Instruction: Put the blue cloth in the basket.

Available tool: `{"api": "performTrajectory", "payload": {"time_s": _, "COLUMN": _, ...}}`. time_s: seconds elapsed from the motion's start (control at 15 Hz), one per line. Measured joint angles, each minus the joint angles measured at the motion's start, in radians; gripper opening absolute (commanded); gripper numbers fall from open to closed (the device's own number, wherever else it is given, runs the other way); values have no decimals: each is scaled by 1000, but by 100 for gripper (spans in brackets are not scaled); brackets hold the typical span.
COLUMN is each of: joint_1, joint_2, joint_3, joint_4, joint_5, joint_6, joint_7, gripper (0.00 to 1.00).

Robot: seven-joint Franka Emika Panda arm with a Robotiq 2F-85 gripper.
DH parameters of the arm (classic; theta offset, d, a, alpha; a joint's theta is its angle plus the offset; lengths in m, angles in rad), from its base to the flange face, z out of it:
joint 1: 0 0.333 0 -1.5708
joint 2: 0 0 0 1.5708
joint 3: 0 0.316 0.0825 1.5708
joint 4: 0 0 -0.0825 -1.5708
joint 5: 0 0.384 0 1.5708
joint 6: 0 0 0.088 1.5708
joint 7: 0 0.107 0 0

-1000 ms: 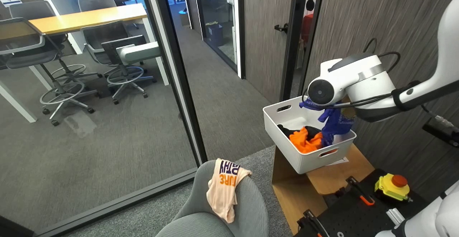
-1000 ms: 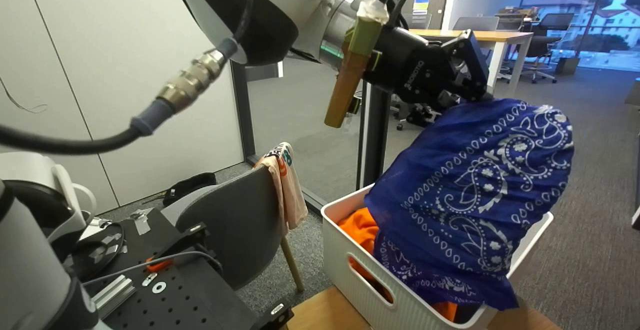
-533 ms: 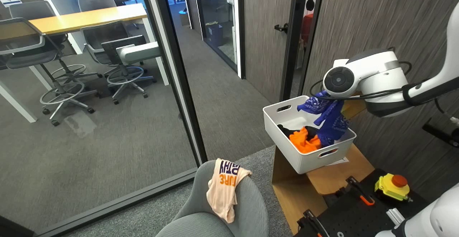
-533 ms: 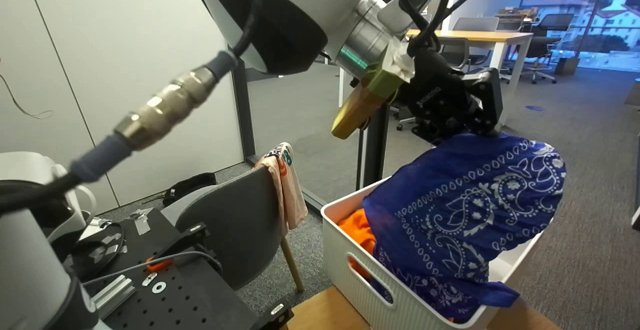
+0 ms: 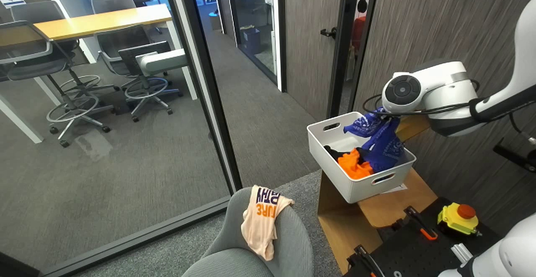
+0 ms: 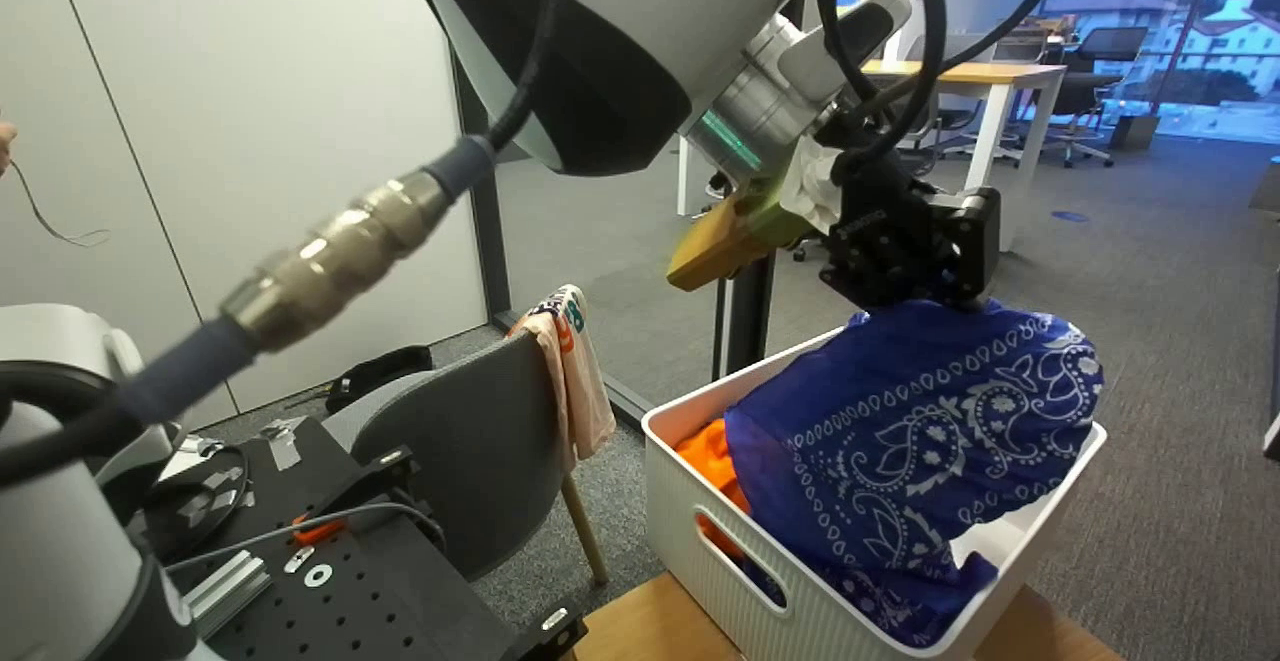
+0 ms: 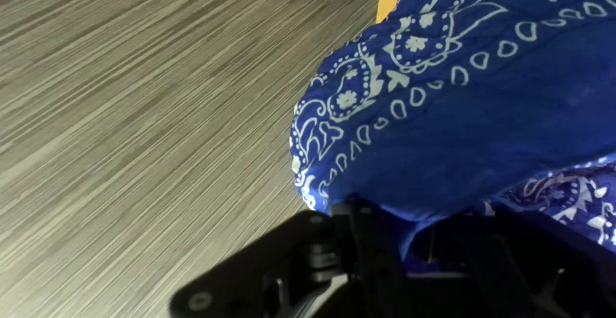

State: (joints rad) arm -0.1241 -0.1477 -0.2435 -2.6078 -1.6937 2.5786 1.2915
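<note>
- While the pincer [image 7: 409, 234] is clenching a gathered fold of the blue cloth [image 6: 920, 421], that cloth is hanging into the basket [image 5: 331, 170], its lower folds lying within the walls, its upper part standing above the rim; letting go appears to be the step remaining;
- because the fold is being pinched between the jaws, it could be clinging to one of them on release; a hasty retreat would then be dragging the blue cloth back up, perhaps partly out;
- since one side is bulging near the rim, a release from this height could be leaving a corner draped outside; too little lowering or an off-centre drop would be causing that, and I cannot tell whether any fold is touching the rim;
- beneath it, an orange cloth [image 5: 355, 164] and some dark fabric [image 5: 333, 153] are lying in the basket; they could be propping the blue cloth high if it is landing bunched;
- under these, a wooden counter [image 5: 389, 210] is carrying the basket, seemingly close to an edge; a sideways shove from the pincer could be sliding or tipping it;
- farther off, a peach cloth [image 5: 259, 222] is drooping over a grey chair [image 5: 295, 235], well apart from the basket; it is unlikely to be interfering.
</note>
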Motion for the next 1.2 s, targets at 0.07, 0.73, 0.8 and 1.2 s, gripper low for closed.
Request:
{"api": "performTrajectory", "payload": {"time_s": 0.07, "joint_1": -2, "joint_2": 8, "joint_3": -3, "joint_4": 4, "joint_5": 0, "joint_6": 12, "joint_7": 6, "gripper": 33}}
{"api": "performTrajectory", "payload": {"time_s": 0.73, "joint_1": -8, "joint_2": 73, "joint_3": -52, "joint_4": 27, "joint_5": 11, "joint_6": 127, "joint_7": 22, "gripper": 100}}
{"api": "performTrajectory", "payload": {"time_s": 0.8, "joint_1": -9, "joint_2": 76, "joint_3": -55, "joint_4": 27, "joint_5": 26, "joint_6": 145, "joint_7": 20, "gripper": 100}}
{"api": "performTrajectory", "payload": {"time_s": 1.2, "joint_1": -7, "joint_2": 123, "joint_3": -57, "joint_4": 13, "joint_5": 242, "joint_6": 388, "joint_7": -95, "gripper": 100}}
